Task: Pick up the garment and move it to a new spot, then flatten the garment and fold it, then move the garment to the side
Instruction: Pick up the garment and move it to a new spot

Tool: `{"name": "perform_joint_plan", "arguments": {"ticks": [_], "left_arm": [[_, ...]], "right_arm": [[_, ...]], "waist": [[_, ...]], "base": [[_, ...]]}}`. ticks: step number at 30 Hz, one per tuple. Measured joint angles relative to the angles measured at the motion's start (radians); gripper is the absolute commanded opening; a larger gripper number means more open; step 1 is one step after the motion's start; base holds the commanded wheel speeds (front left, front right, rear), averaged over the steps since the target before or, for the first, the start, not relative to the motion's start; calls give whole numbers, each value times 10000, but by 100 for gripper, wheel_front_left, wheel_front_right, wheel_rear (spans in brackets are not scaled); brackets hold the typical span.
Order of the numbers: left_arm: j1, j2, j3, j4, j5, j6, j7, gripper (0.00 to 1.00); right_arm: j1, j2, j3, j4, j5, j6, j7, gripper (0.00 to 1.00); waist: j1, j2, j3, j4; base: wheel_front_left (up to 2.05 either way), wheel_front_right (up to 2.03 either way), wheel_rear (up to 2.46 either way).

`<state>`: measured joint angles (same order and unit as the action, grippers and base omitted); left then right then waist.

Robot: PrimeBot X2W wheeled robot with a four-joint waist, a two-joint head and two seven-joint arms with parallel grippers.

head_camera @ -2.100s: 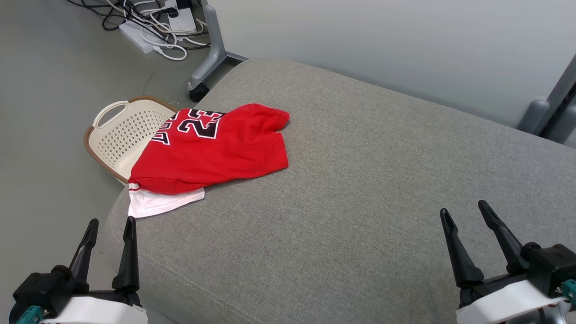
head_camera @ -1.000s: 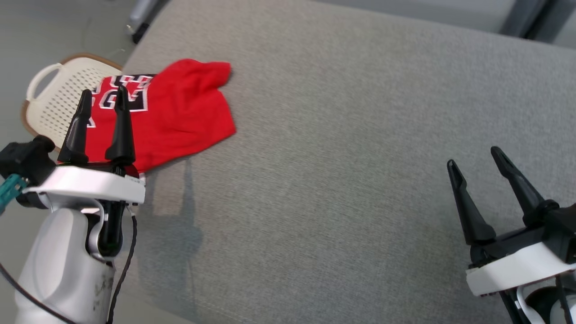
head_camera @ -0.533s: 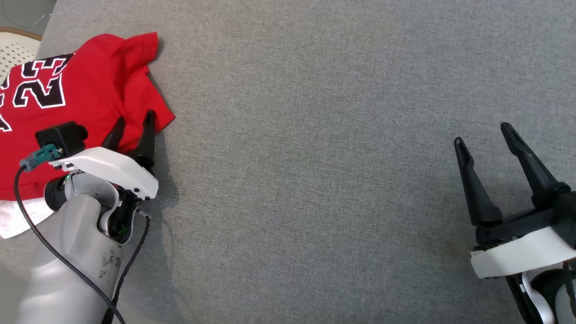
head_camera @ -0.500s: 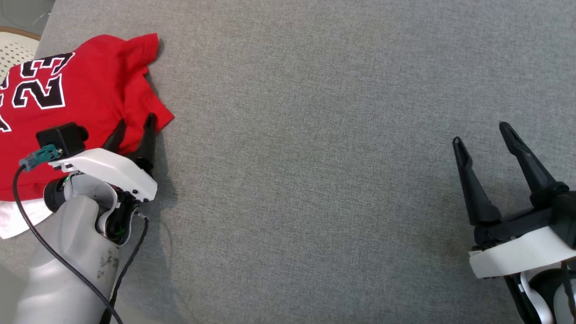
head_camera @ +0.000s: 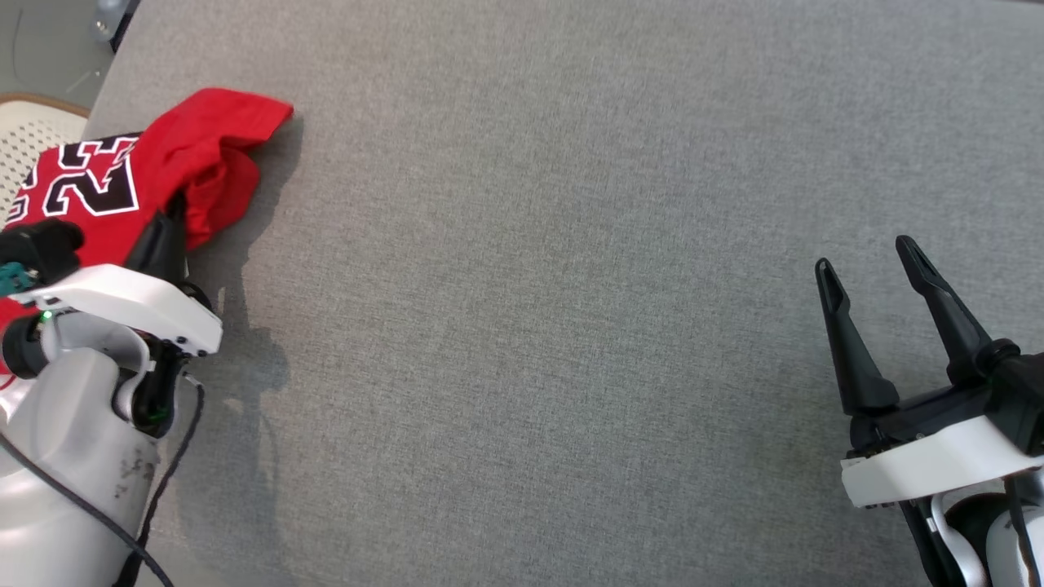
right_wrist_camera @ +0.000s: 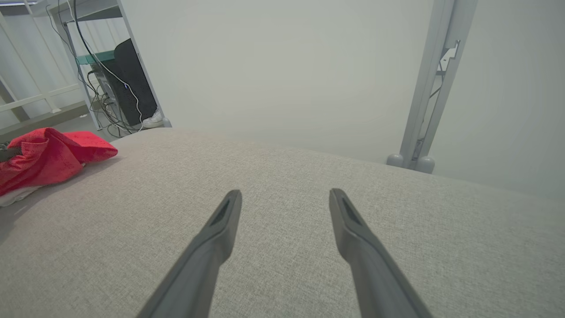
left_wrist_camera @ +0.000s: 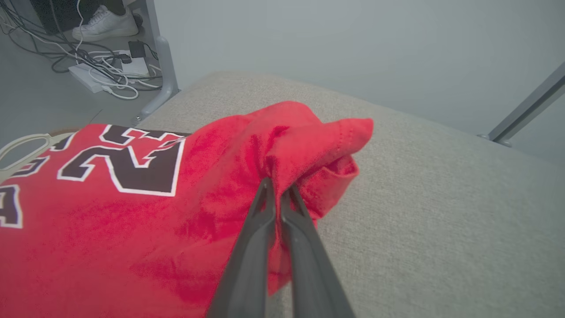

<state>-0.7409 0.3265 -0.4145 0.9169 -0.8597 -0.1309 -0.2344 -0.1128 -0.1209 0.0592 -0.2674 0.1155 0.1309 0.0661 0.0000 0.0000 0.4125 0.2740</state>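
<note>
The garment [head_camera: 122, 187] is a red jersey with black and white numbers, lying at the far left edge of the grey cushion [head_camera: 571, 285]. My left gripper [head_camera: 173, 216] is shut on a bunched fold of its red cloth near a sleeve. In the left wrist view the two fingers pinch that fold of the garment [left_wrist_camera: 212, 176] at the left gripper's [left_wrist_camera: 277, 187] tips. My right gripper [head_camera: 864, 254] stands open over bare cushion at the lower right, far from the garment [right_wrist_camera: 48, 159]. The right wrist view shows the right gripper [right_wrist_camera: 284, 194] with nothing between its fingers.
A cream perforated basket [head_camera: 33, 134] sits on the floor beyond the cushion's left edge. Cables and a power strip [left_wrist_camera: 101, 70] lie on the floor near a grey frame leg. A person's white shoe [left_wrist_camera: 103, 24] stands there. A metal stand [right_wrist_camera: 428, 88] rises behind the cushion.
My left gripper has closed on the garment's right edge, bunching the cloth. The head camera tilted well down. The right gripper stays open.
</note>
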Motion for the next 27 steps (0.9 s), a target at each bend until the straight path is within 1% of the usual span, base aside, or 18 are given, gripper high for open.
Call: {"name": "perform_joint_plan", "arguments": {"ticks": [1,6,10,15,19,23,24,27], "left_arm": [[0,0,0,0,0,0,0,0],[303,474,476,-878,222,54,-257,0],[1075,798,1367,-2543,727,407,-278,0],[2813,991,2056,-4656,1308,1089,-299,0],[4293,1078,2130,-6303,1536,1739,-297,0],[5653,1091,2107,-7917,1662,2456,-127,0],[6404,1018,2048,-8844,1712,2878,54,0],[6756,1001,1981,-9497,1697,3110,307,0]], "right_arm": [[0,0,0,0,0,0,0,100],[294,198,-71,318,111,0,-318,100],[614,309,-142,546,222,0,-527,100],[1030,476,-169,667,339,0,-667,100],[1348,529,-213,729,364,0,-713,100],[1718,579,-353,727,439,0,-721,100],[1886,606,-410,654,508,0,-690,100],[1913,619,-399,568,527,0,-658,100]], "waist": [[0,0,0,0],[0,0,-657,-109],[0,0,-1241,-264],[0,0,-1934,-590],[0,0,-2383,-955],[0,0,-2760,-1340],[0,0,-2950,-1592],[0,0,-3041,-1812]], "base": [[0,0,0],[0,0,0],[0,0,0],[0,0,0],[0,0,0],[0,0,0],[0,0,0],[0,0,0]]}}
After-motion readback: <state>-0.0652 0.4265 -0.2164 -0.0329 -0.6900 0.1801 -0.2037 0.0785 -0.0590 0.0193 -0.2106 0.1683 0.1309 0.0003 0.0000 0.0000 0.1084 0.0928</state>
